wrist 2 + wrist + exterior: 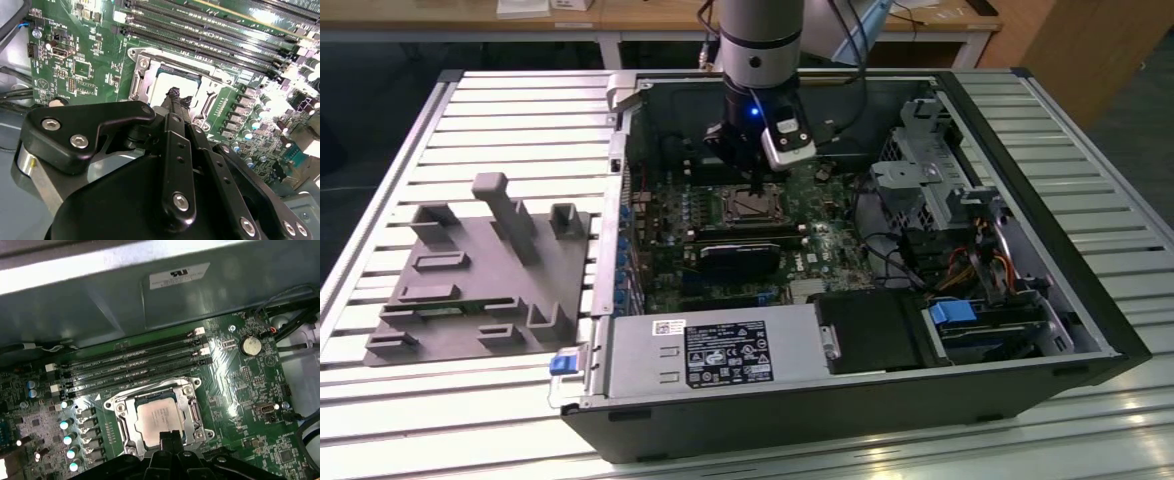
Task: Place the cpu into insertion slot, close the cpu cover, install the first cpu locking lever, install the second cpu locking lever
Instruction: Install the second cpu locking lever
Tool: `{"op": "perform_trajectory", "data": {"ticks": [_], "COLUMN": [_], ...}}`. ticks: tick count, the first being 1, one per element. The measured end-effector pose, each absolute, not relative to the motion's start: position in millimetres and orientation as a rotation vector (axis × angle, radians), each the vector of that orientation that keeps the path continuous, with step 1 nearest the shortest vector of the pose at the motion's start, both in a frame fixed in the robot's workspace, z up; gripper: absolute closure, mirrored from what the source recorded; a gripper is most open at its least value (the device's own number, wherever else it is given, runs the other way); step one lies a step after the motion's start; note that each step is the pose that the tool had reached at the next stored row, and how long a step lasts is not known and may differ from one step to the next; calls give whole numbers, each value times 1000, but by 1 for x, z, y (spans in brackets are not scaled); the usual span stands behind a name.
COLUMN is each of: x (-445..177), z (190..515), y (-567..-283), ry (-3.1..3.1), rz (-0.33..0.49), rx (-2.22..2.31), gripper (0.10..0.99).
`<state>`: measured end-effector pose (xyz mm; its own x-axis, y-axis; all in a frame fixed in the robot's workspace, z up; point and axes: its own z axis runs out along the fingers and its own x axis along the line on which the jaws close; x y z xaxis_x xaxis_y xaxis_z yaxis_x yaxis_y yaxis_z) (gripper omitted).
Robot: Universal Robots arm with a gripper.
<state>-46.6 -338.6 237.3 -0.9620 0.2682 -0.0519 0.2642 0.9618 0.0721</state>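
The cpu [159, 416], a silver-grey square chip, lies flat in the insertion slot [210, 101] on the green board. The cpu cover [121, 412], a thin silver frame, lies down flat around it. My gripper [170, 439] hangs just over the chip's edge, black fingers pressed together with nothing between them. In the second wrist view the gripper's tip [174, 96] sits in front of the cpu [167, 80], beside the cover's side bar [137, 82]. From the exterior view the gripper [754, 188] stands right above the socket [750, 206]. I can make out the locking levers.
Long black memory slots [130, 362] run beside the socket, with a row of capacitors [67, 425] on another side. The open case's walls [620, 130], a drive cage [927, 175], cables [907, 270] and the power supply [707, 350] surround the board. A grey fixture [480, 270] lies outside the case.
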Motion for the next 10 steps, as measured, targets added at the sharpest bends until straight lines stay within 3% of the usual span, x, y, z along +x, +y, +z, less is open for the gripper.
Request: {"op": "perform_trajectory", "data": {"ticks": [10], "x": [-47], "z": [237], "y": [-349], "ry": [3051], "rz": [100], "rx": [414], "gripper": [984]}}
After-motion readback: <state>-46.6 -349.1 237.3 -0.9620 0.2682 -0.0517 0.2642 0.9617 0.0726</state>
